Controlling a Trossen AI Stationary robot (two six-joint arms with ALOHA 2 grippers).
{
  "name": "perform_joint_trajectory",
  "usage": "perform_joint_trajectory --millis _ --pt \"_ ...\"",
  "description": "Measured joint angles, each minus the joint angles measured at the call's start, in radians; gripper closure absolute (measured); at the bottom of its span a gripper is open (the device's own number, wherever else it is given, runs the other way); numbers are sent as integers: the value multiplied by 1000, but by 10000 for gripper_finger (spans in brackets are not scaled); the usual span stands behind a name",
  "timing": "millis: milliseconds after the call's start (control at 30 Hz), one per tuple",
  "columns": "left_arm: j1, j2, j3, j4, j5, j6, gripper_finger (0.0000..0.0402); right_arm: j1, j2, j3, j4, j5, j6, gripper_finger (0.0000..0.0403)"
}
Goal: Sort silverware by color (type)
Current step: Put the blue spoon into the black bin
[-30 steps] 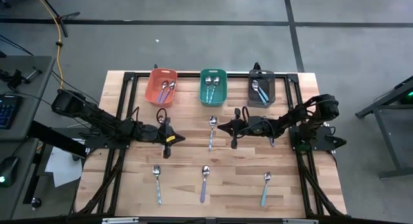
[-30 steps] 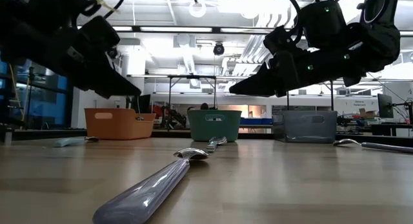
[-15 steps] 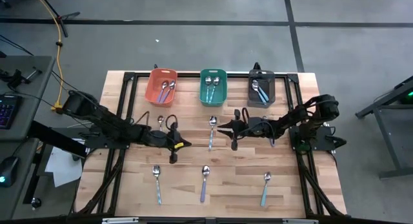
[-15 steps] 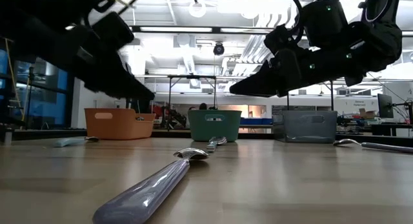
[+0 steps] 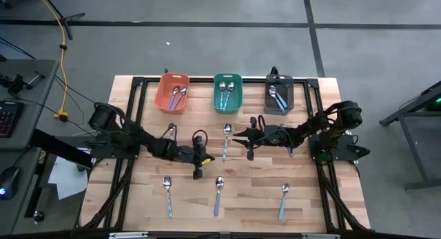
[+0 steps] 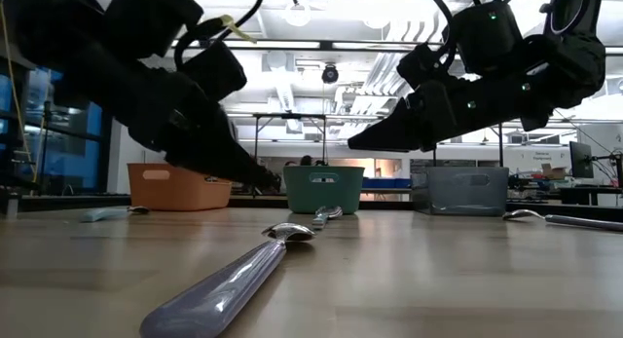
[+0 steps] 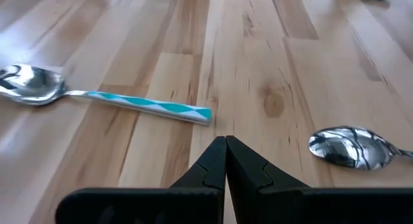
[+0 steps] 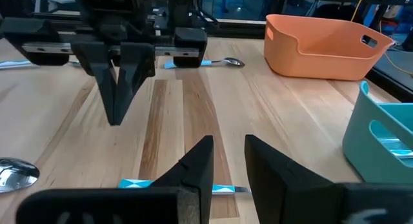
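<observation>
Hovering pinched shut and empty near the teal-handled spoon (image 7: 103,98), the left gripper (image 7: 225,161) risks skidding it; the right gripper (image 8: 227,159), slightly parted, holds nothing.

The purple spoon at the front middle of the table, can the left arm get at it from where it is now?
Probably yes. The left gripper, fingers shut, hovers just beside the purple spoon, with bare table around it and nothing between.
</observation>
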Motion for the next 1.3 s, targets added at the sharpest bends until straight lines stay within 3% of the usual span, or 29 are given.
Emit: perform_joint_trajectory --millis 533,833,933,1067,1167,1300 --pt "-14 18 7 -3 34 0 365 0 0 0 -8 0 0 329" --pt "-18 18 7 -19 17 25 365 30 -23 0 -84 1 -8 329" --pt "-29 18 0 -26 -6 33 365 48 -90 0 -182 43 -8 329" --pt "-37 18 -4 -35 -44 28 365 85 -231 0 -392 186 28 329" --pt "-42 18 -4 -35 -48 25 365 115 -352 0 -578 294 141 329" --pt "-51 18 -4 -32 -55 24 365 174 -486 0 -826 317 320 329"
